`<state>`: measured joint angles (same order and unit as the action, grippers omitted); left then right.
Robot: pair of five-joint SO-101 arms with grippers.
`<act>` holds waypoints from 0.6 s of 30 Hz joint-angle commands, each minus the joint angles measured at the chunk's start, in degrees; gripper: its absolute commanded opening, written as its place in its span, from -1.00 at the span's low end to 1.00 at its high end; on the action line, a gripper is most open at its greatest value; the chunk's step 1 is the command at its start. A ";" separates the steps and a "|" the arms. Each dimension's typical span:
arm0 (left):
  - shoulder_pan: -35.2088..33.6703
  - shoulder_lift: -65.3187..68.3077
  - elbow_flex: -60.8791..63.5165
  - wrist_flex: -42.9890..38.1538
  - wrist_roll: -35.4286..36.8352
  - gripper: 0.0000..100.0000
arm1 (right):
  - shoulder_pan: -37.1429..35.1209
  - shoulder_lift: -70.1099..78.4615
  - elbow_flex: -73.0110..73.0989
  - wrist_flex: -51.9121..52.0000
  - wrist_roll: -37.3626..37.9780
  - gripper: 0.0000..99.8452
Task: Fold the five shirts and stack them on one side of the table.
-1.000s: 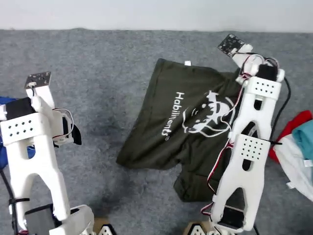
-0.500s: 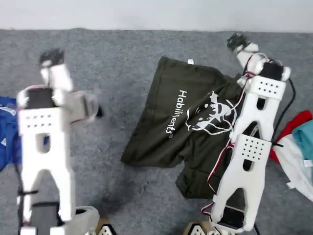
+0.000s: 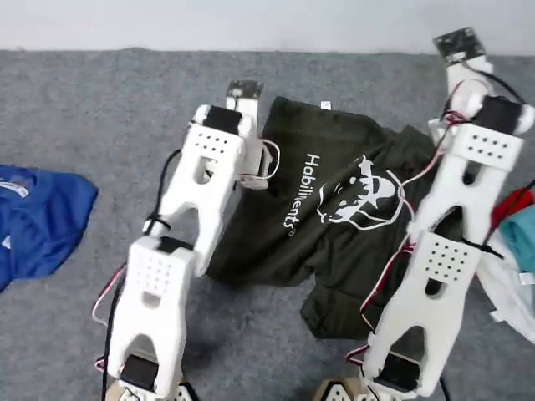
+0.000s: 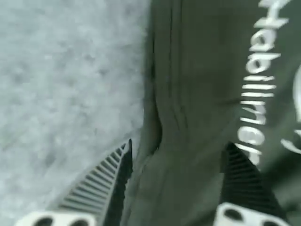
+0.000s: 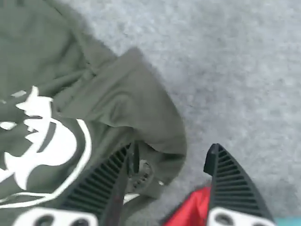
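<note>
Olive shirt [image 3: 334, 209] lies rumpled mid table [image 3: 125, 109]. Left tool [image 4: 178, 149] has swung across from the left, now gaping wide astride the shirt's side hem. Right tool [image 5: 174, 149] moved out over the sleeve, part open. Looks like a two-point pinch to flatten; fold not started.

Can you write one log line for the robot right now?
left claw: open, over green shirt edge | right claw: open, over its bunched edge
</note>
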<state>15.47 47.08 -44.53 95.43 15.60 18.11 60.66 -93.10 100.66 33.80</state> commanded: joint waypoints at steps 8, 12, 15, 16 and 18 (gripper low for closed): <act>-0.09 24.26 -27.91 5.36 -9.23 -0.86 | 3.74 -4.18 -0.70 2.51 1.32 -0.53; -0.09 22.77 -23.34 5.36 -10.29 -0.97 | 3.38 -3.91 -0.09 2.51 1.23 -0.53; -1.49 20.57 -17.27 5.36 -10.46 -0.97 | 2.68 -4.44 2.99 2.51 1.23 -0.53; -2.29 19.60 -14.99 5.36 -10.46 -0.97 | 2.59 -4.53 3.87 2.51 1.41 -0.53; -4.22 17.58 -10.68 5.36 -10.46 -0.97 | 2.51 -4.53 5.36 2.51 1.41 -0.53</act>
<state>15.56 67.38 -63.43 98.68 5.58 21.10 60.48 -88.44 100.66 34.59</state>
